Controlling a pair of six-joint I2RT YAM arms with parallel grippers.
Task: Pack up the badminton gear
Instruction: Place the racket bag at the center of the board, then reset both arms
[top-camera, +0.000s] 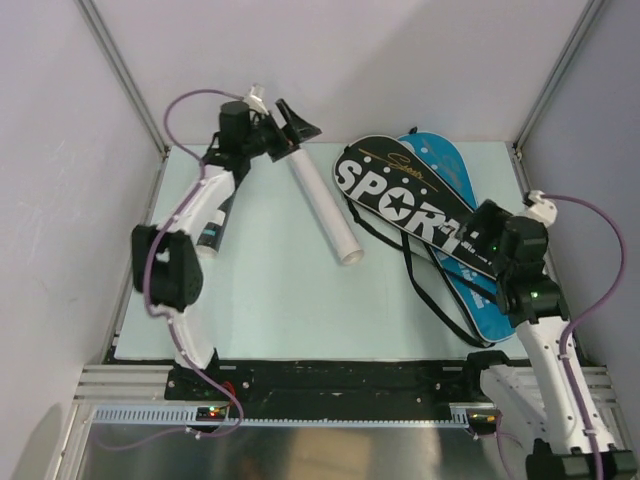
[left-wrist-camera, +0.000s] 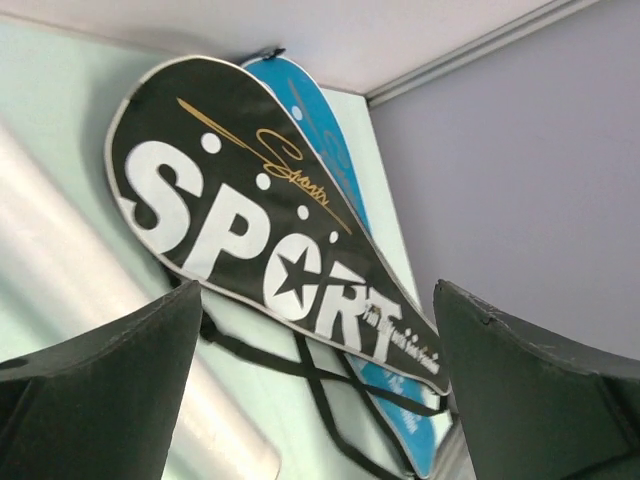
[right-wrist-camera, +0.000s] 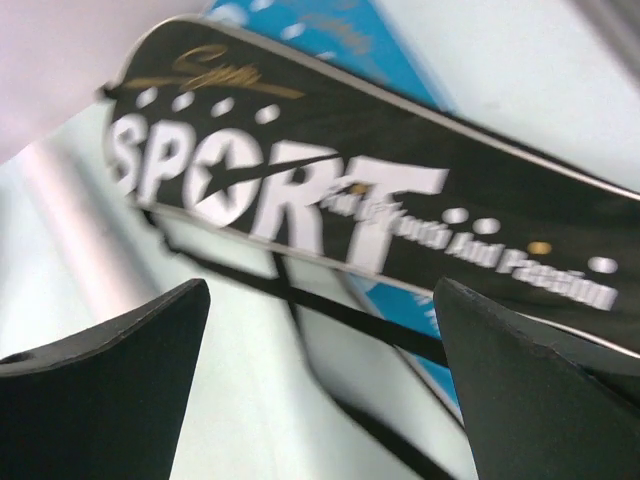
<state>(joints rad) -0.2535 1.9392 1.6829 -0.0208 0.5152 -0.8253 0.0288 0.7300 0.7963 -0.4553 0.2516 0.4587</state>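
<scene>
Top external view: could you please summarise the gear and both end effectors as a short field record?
Cover on top: black racket-shaped fabric cover lettered SPORT
Cover beneath: blue racket-shaped fabric cover, partly hidden
Tube: white cylindrical tube, lying diagonally left of the covers
Left end effector: open, empty, by tube's far end
Right end effector: open, empty, over black cover's narrow end

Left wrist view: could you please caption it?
Open left gripper facing the black SPORT racket cover atop a blue cover.

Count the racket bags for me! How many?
2. The black SPORT bag lies on the table's right side; the blue bag lies partly under it. Another might hide underneath.
</scene>
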